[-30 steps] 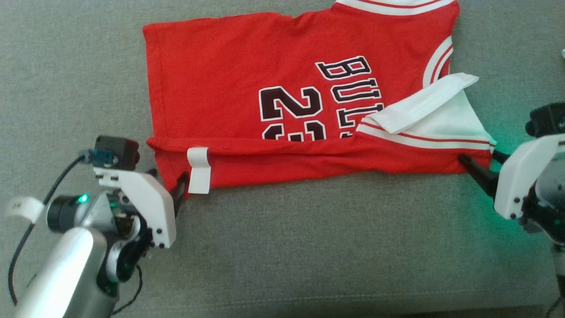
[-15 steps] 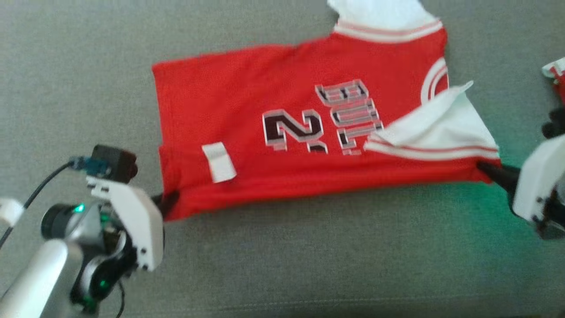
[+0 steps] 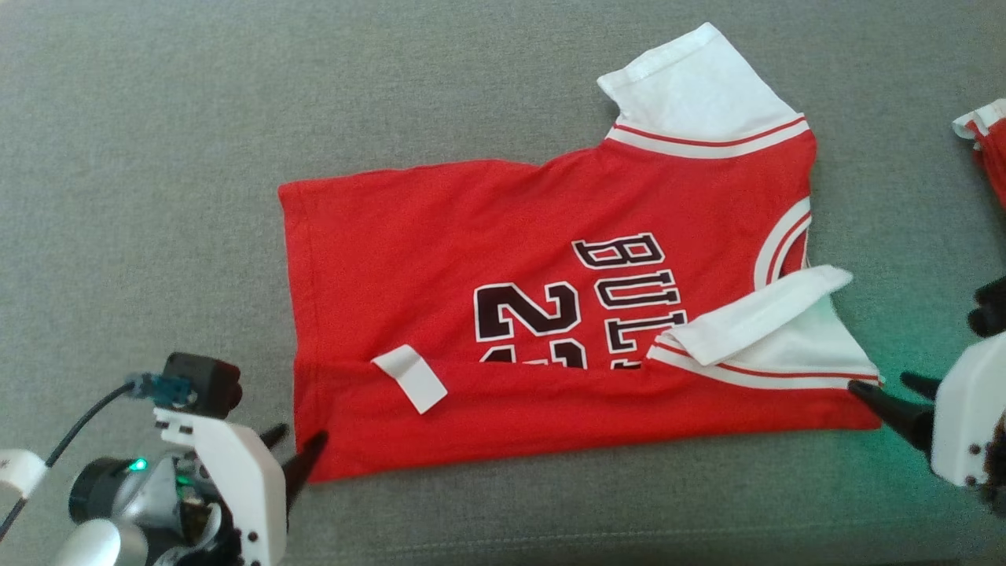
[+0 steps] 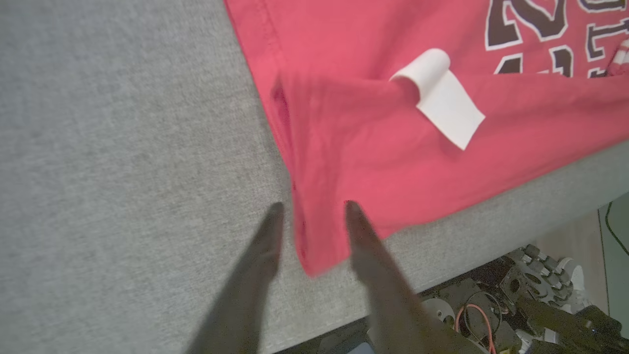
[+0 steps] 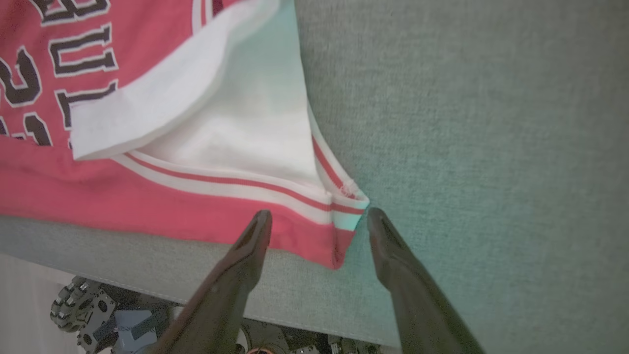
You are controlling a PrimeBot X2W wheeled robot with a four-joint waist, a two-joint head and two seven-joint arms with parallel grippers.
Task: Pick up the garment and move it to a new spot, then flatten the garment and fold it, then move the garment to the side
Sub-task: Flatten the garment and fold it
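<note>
You have the red jersey spread on the grey fabric bench, hem towards the robot's left and neck towards its right. Its near long edge is turned over onto the body in a band, and that band covers the lower part of the dark lettering. A white label lies tilted on the band near the hem end. The far sleeve is white and lies flat, pointing away from the robot. The near sleeve is doubled over on the chest.

Your left hand sits at the near hem corner. In the left wrist view this hand is parted about halfway, its two dark fingers on either side of the corner without pinching it.

Your right hand sits at the near shoulder corner. In the right wrist view it stands wide, the striped corner between the fingertips with a gap on both sides, so nothing is gripped.

Another red-and-white cloth shows at the right edge of the head view, well apart from the jersey
</note>
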